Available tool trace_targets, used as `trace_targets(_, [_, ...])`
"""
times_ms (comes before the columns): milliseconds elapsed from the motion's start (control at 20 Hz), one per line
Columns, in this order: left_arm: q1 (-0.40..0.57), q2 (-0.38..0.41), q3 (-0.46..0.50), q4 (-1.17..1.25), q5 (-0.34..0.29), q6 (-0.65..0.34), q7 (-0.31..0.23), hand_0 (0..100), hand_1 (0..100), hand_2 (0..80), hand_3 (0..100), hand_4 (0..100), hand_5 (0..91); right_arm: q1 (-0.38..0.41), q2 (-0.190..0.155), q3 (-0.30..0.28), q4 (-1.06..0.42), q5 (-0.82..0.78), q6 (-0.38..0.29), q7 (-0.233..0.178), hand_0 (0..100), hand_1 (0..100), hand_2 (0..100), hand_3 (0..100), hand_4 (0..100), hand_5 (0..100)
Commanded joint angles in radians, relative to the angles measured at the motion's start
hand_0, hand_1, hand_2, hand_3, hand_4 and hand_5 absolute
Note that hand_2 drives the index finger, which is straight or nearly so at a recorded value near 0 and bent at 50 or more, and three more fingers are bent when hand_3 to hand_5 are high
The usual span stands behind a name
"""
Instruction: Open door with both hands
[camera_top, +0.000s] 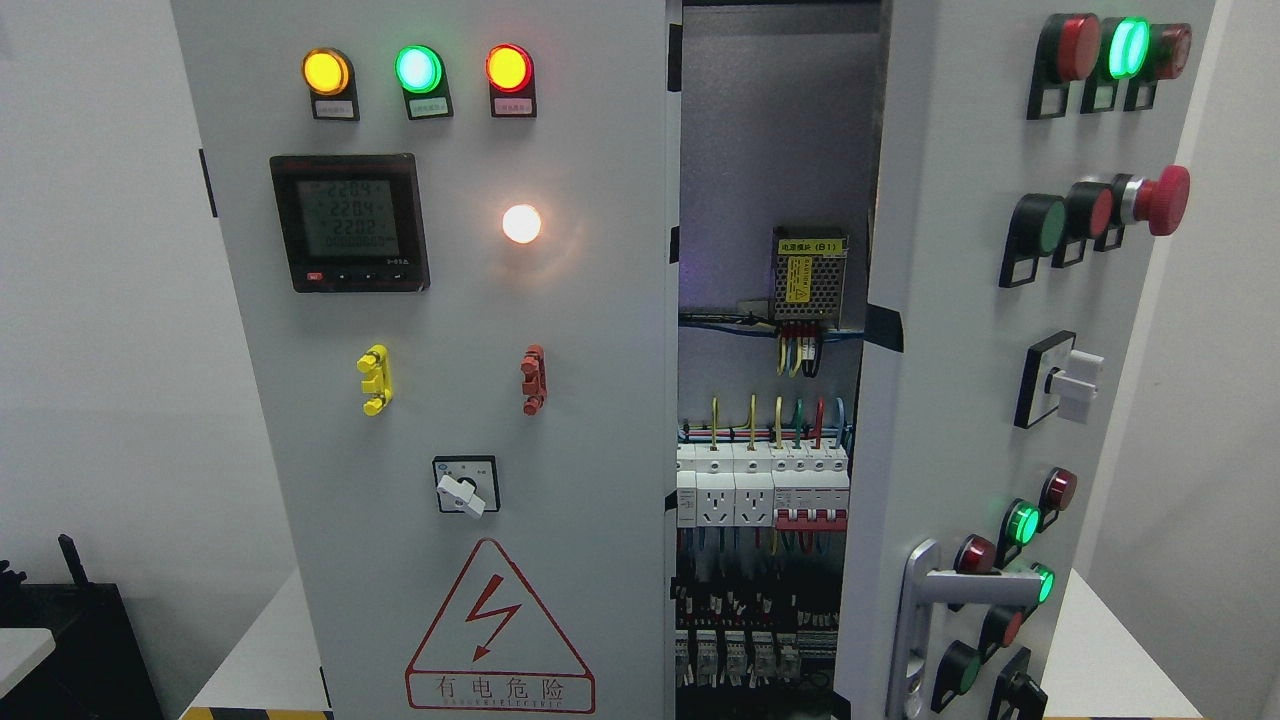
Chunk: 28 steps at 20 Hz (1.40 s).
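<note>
Two doors front you: the right door (960, 330) stands ajar, the left door (440, 400) closed. Neither hand is visible, their state unknown. Expect stiff sheet steel; take the handle (925, 610), lower right.

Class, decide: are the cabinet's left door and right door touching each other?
Apart. The head view shows the right door swung open from the left door, exposing wiring between them.

Grey door (950, 350), red-triangled warning sign (500, 630), perhaps yellow-black floor tape (255, 713).
</note>
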Motion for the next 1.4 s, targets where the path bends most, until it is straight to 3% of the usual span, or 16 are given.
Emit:
trace_targets(0, [0.028, 0.098, 0.181, -0.070, 0.091, 0.001, 0.000, 0, 0, 0.0, 0, 4, 0.0, 0.001, 0.000, 0.000, 0.000, -0.009, 0.000, -0.001, 0, 0, 0, 0, 0, 0])
trace_targets(250, [0.006, 0.103, 0.181, -0.071, 0.097, 0.001, 0.000, 0, 0, 0.0, 0, 4, 0.0, 0.001, 0.000, -0.001, 0.000, -0.009, 0.000, 0.001, 0, 0, 0, 0, 0, 0])
trace_targets(350, [-0.023, 0.143, 0.149, -0.082, 0.109, 0.006, 0.000, 0, 0, 0.0, 0, 4, 0.0, -0.001, -0.001, 0.000, 0.000, -0.009, 0.000, -0.001, 0, 0, 0, 0, 0, 0])
trace_targets(501, [-0.176, 0.181, 0.012, -0.082, 0.109, 0.044, 0.000, 0, 0, 0.0, 0, 4, 0.0, -0.001, 0.000, 0.000, 0.000, -0.009, 0.000, 0.001, 0, 0, 0, 0, 0, 0])
trace_targets(651, [-0.265, 0.204, -0.024, -0.082, 0.109, 0.092, 0.000, 0, 0, 0.0, 0, 4, 0.0, 0.001, 0.000, 0.000, 0.000, -0.009, 0.000, 0.001, 0, 0, 0, 0, 0, 0])
trace_targets(851, [-0.423, 0.216, -0.142, -0.077, 0.106, 0.116, 0.002, 0, 0, 0.0, 0, 4, 0.0, -0.001, 0.000, 0.000, 0.000, -0.009, 0.000, 0.001, 0, 0, 0, 0, 0, 0])
trace_targets(1051, [-0.607, 0.222, -0.230, -0.061, 0.106, 0.263, 0.000, 0, 0, 0.0, 0, 4, 0.0, 0.001, 0.000, 0.000, 0.000, -0.009, 0.000, -0.001, 0, 0, 0, 0, 0, 0])
trace_targets(1202, [-0.684, 0.279, -0.282, -0.050, 0.112, 0.302, 0.000, 0, 0, 0.0, 0, 4, 0.0, -0.001, 0.000, -0.001, 0.000, -0.009, 0.000, 0.001, 0, 0, 0, 0, 0, 0])
trace_targets(1352, [-0.689, 0.292, -0.294, -0.050, 0.114, 0.300, 0.000, 0, 0, 0.0, 0, 4, 0.0, -0.001, 0.000, 0.000, 0.000, -0.009, 0.000, 0.001, 0, 0, 0, 0, 0, 0])
